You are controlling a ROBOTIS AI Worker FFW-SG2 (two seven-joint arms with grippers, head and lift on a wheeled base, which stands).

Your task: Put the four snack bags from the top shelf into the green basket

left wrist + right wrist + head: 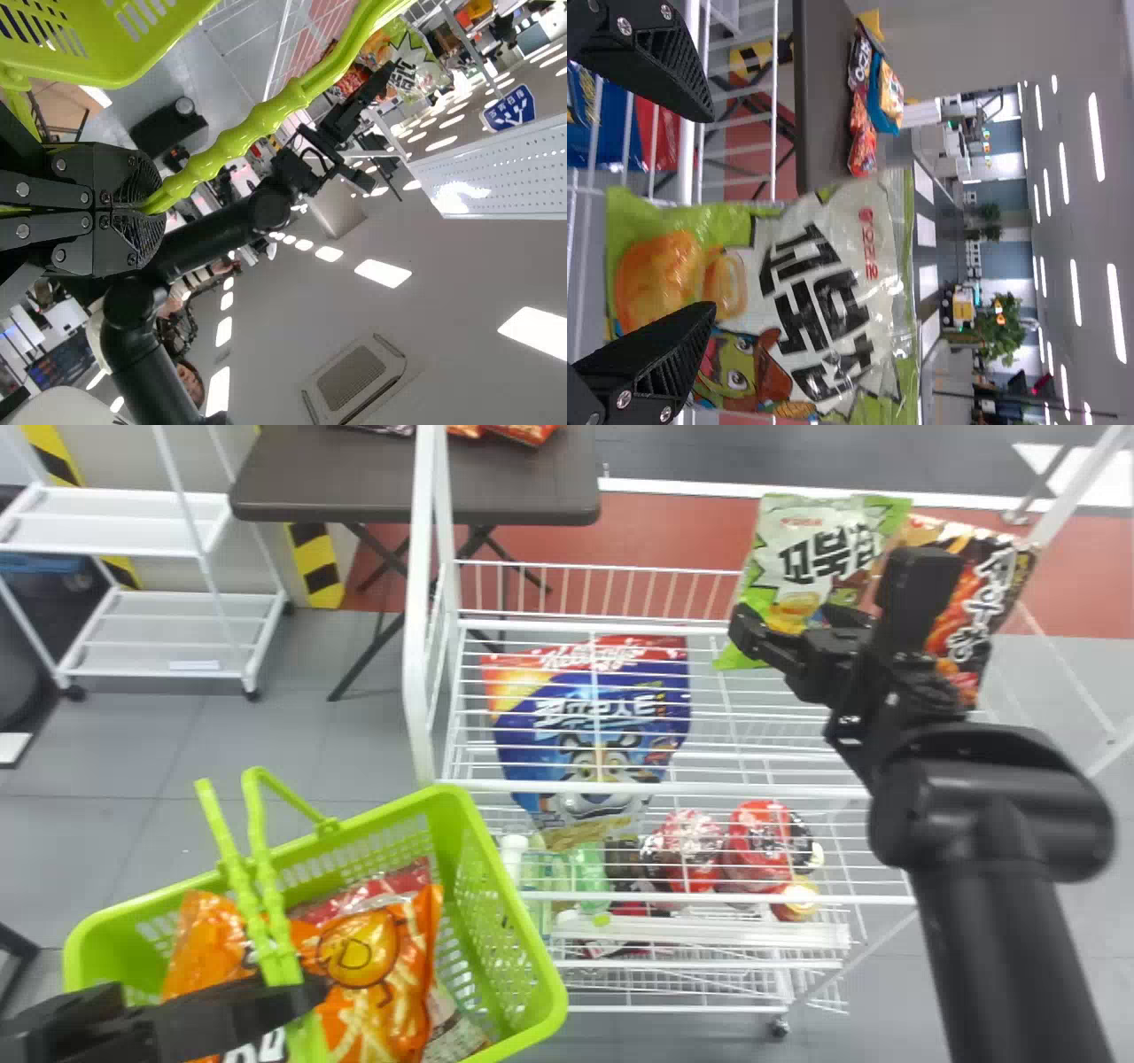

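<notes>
My right gripper (828,609) is at the top shelf, its fingers spread in front of the green-and-white snack bag (819,549). A dark red snack bag (970,615) stands just right of that one. In the right wrist view, the open right gripper (713,212) has the green-and-white bag (824,292) before it, the lower finger overlapping its front. My left gripper (306,996) holds the handle of the green basket (505,921); in the left wrist view, the left gripper (152,208) is closed around the handle (230,146). An orange bag (381,974) and a red bag (376,890) lie inside the basket.
A blue tiger bag (594,726) shows through the white wires of the rack (638,788), with red packages (762,841) lower down. The rack's left post (421,646) rises near the basket. Behind are a dark table (354,487) and a white cart (168,638).
</notes>
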